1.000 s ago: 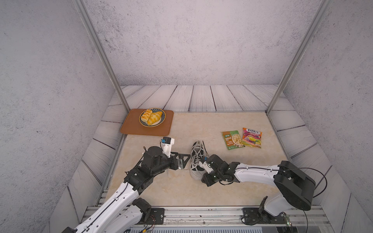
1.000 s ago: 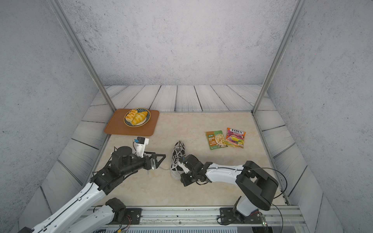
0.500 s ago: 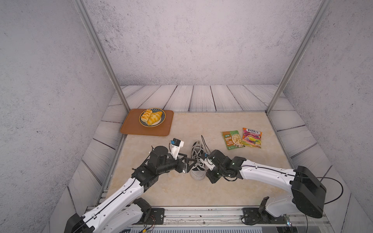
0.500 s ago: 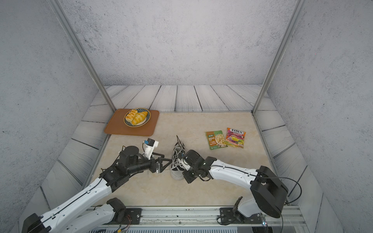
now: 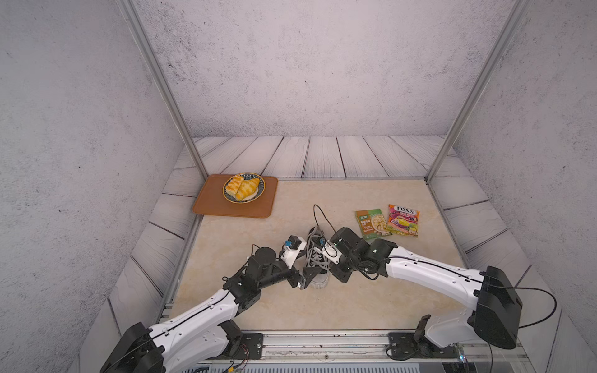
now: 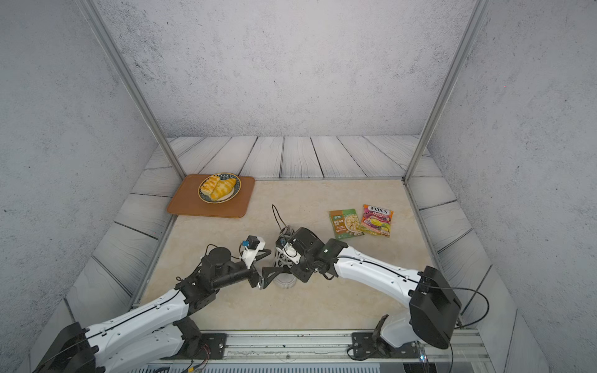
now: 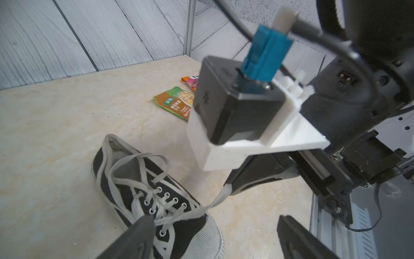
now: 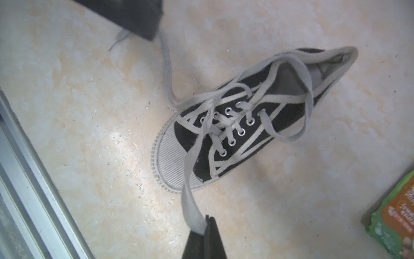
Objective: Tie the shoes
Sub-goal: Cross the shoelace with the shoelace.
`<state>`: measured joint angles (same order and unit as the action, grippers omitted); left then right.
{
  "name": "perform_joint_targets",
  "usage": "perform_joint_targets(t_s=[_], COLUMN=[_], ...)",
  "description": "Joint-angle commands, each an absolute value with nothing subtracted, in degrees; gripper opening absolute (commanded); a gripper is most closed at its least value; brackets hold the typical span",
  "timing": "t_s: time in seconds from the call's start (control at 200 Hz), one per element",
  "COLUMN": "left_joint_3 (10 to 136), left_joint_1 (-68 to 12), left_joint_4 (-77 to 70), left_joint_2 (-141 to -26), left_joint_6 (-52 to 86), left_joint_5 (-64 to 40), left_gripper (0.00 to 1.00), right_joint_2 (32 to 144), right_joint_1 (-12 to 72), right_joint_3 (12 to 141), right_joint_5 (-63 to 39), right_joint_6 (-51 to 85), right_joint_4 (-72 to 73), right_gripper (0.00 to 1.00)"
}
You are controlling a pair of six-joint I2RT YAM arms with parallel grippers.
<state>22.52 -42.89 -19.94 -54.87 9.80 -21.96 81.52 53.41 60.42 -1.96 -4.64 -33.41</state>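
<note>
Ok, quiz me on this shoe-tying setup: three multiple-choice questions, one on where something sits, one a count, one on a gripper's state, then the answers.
1. Where does the plate of pastries stand? A) on the brown tray B) on bare wooden planks C) on a metal rail
2. How many snack packets lie on the table? A) one B) two C) three
3. Near the sneaker, what state is the right gripper in? A) open, holding nothing B) shut on a packet C) shut on a white lace

Answers: 1 A, the plate sits inside the tray's edges in both top views. 2 B, one green and one pink lie side by side. 3 C, its closed fingertips pinch the lace that runs from the sneaker.
</note>
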Motion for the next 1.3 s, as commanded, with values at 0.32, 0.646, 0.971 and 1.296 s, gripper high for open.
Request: perform_joint_targets(t_s=[0.32, 0.646, 0.971, 1.296], left_joint_3=[22.9, 27.1, 27.7, 22.2], left_joint_1=[-42.5, -38.9, -38.2, -36.5], left_joint_4=[-28.2, -30.2, -33.1, -40.4], left_joint_2=[-62.7, -71.1, -73.8, -70.5], left_joint_6=[2.6, 3.6, 5.2, 9.4], left_joint_5=[-25.5, -32.8, -34.7, -33.2], left_gripper=[0.83, 0.63, 0.61, 0.69], right_joint_2=[82.9, 85.0, 85.3, 81.3], right_joint_1=[52.4, 51.5, 50.6, 47.0], right_joint_3=[64.6, 66.0, 66.4, 63.8], right_joint_5=[-7.9, -12.1, -14.9, -21.3], right_joint_6=[-12.3, -14.7, -13.8, -8.4], right_joint_4=[-35.8, -36.1, -35.2, -31.3], right_gripper=[0.00, 0.00, 0.00, 0.00])
